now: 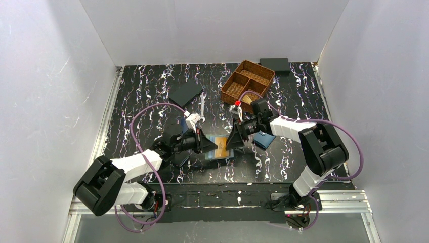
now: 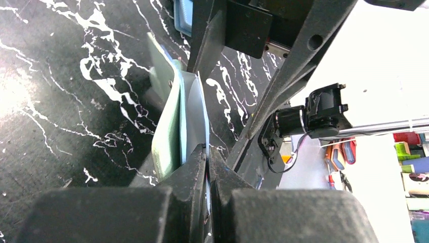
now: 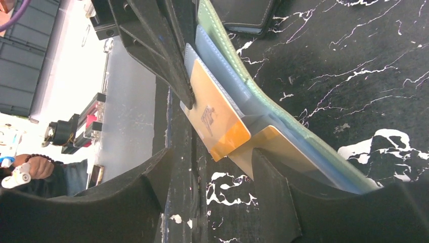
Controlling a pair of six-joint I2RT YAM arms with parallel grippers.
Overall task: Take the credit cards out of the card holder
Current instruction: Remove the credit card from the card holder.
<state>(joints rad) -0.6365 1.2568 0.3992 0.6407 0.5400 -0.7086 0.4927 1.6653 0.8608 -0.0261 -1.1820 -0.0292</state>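
Note:
The mint-green card holder (image 1: 220, 147) lies open between my two grippers. In the left wrist view its green cover (image 2: 167, 132) and pale inner flap (image 2: 195, 114) stand on edge. My left gripper (image 2: 208, 154) is shut on that flap's near edge; it also shows in the top view (image 1: 206, 145). A tan-golden credit card (image 3: 215, 115) sticks partly out of a slot of the holder (image 3: 283, 119). My right gripper (image 3: 212, 169) is open, its jaws on either side of the card's orange corner, and sits at the holder's right edge (image 1: 234, 140). The dark card is hidden.
A brighter blue wallet (image 1: 264, 139) lies just right of the right gripper. A navy wallet (image 3: 248, 14) lies beyond the holder. A wicker basket (image 1: 248, 82), a black box (image 1: 274, 64), a dark flat piece (image 1: 184, 93) and a wrench (image 1: 202, 105) lie farther back.

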